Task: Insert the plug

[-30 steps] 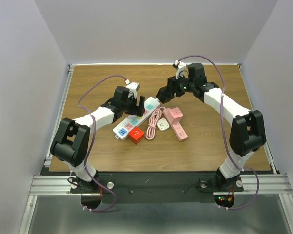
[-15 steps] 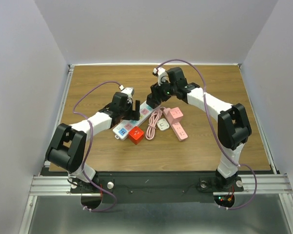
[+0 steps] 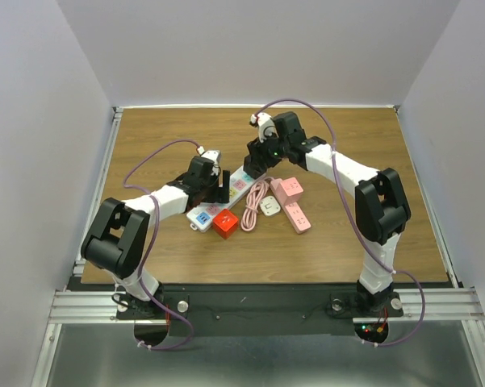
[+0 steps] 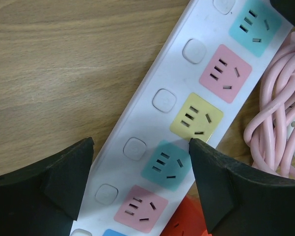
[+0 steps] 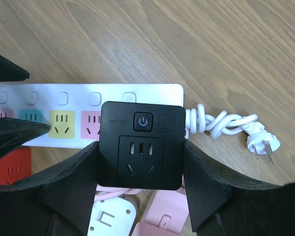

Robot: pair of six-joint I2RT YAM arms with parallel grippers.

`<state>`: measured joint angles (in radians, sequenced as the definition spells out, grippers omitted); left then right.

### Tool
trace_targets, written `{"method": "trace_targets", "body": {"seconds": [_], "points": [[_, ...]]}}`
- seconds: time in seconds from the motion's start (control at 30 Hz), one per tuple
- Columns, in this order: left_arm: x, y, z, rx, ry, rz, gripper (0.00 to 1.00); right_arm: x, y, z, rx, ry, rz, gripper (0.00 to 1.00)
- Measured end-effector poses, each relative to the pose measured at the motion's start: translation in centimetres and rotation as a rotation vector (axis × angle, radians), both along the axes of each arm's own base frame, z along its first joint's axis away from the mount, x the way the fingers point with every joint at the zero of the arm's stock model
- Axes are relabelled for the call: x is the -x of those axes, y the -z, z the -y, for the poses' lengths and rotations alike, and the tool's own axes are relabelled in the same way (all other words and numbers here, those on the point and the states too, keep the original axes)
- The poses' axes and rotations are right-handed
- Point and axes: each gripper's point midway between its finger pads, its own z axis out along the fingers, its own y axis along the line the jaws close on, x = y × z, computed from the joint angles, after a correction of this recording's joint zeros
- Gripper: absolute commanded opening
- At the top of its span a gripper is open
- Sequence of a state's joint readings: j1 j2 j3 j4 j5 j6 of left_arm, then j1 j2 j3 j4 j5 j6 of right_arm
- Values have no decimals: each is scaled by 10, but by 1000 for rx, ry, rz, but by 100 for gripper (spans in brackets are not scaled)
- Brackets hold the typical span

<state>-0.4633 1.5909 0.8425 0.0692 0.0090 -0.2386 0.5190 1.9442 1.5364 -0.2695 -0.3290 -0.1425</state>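
A long white power strip [image 3: 239, 184] with coloured sockets lies diagonally at mid table. My left gripper [image 3: 218, 189] is open and straddles it; in the left wrist view the strip [image 4: 152, 128] runs between the black fingers, with a teal socket [image 4: 168, 164] between the tips of the gripper [image 4: 141, 147]. My right gripper [image 3: 257, 164] is shut on a black square adapter plug [image 5: 141, 145]. It holds the plug just over the far end of the strip [image 5: 88, 113], beside its pink socket [image 5: 92, 124].
A red cube socket [image 3: 224, 222] sits against the strip's near end. A coiled pink cord [image 3: 255, 196], a white plug [image 3: 269, 207] and two pink adapters [image 3: 288, 189] [image 3: 298, 218] lie to its right. The strip's white twisted cord [image 5: 226, 125] ends in a plug [image 5: 262, 144].
My right arm has swung left with the black plug, from right of the strip to over its far end. My left gripper has shifted slightly nearer along the strip.
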Motion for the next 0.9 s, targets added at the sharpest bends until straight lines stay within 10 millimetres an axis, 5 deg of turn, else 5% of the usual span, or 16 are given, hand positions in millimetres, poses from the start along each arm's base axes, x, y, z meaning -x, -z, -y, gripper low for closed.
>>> {"method": "trace_targets", "body": {"seconds": [0.4,0.9], "points": [[-1,0,1,11,-15,-1,77,6,1,-9,4,-30,4,0],[-2,0,0,9,-18,2,76,4,11,-19,-2,-54,-12,0]]}}
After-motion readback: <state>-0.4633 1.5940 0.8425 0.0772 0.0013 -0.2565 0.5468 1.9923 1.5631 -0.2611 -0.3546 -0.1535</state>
